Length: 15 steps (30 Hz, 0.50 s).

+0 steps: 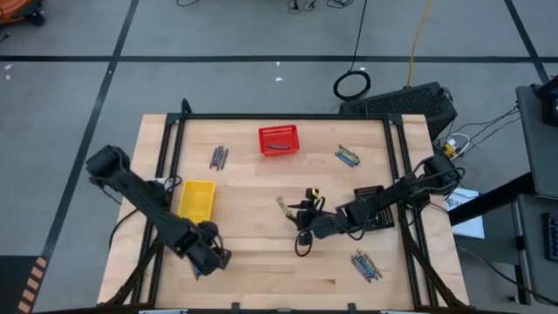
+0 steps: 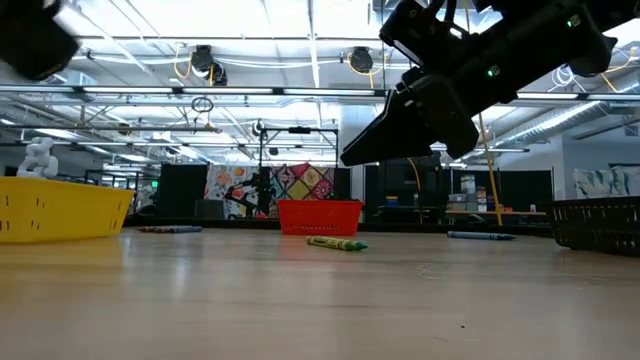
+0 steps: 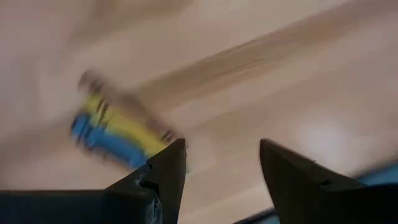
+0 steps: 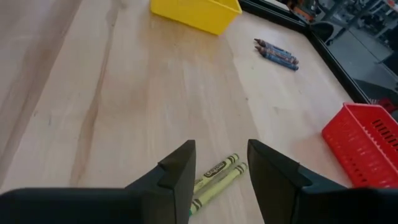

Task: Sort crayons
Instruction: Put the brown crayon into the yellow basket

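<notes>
— Table [image 1: 261, 262] first, since it is the biggest thing we see: one pale wooden top inside a dark frame, on a grey floor crossed by dark tape lines.

— Agreed. Next we count two dark arms. The left gripper [image 1: 218, 258] sits low over the near left part of the table, fingers [image 3: 166, 168] half open with nothing between them. The right gripper [image 1: 302, 234] hangs above the middle of the table, jaws parted and empty as well.

— Then baskets, three by our count: a yellow basket [image 1: 197, 201] on the left, a red basket [image 1: 278, 139] at the far middle with something dark lying in it, and a black basket [image 1: 370, 195] under the right arm.

— And the crayons, smallest of all. We find four clusters and one pair: a dark bunch [image 1: 218, 157] far left, a blue and yellow-green bunch [image 1: 347, 157] far right, another bunch [image 1: 365, 265] near right, and a blurred blue and yellow lot [image 3: 115, 132] just beside the left fingers.

— The pair is two yellow-green crayons [image 4: 216, 176], lying side by side on the wood just ahead of the right fingers [image 4: 177, 171], untouched.

— Behind the table we see a large hall: ceiling lights, pipes, hanging yellow cables, a colourful patchwork panel.

— Each crayon has a dark label; on one of the pair we can read "Crayola".
</notes>
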Available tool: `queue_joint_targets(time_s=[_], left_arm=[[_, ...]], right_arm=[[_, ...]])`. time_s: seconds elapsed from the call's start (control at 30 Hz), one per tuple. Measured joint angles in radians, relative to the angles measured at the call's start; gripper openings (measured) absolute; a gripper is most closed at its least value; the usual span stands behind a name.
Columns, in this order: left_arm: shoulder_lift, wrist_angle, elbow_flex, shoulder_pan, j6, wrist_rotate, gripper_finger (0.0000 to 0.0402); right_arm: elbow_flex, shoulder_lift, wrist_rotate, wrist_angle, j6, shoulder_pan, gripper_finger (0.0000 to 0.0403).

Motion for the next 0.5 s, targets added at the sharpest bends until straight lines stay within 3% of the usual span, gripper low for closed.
queue_joint_targets(time_s=[0.13,0.5], left_arm=[[0.085,-0.009,0.000,-0.027,-0.092,0.070,0.0195],[0.139,-0.027,0.000,-0.023,-0.087,0.034,0.0195]], right_arm=[[0.000,0.000,0.000,0.000,-0.020,0.000,0.0130],[0.000,0.000,0.000,0.000,-0.038,0.000,0.0130]])
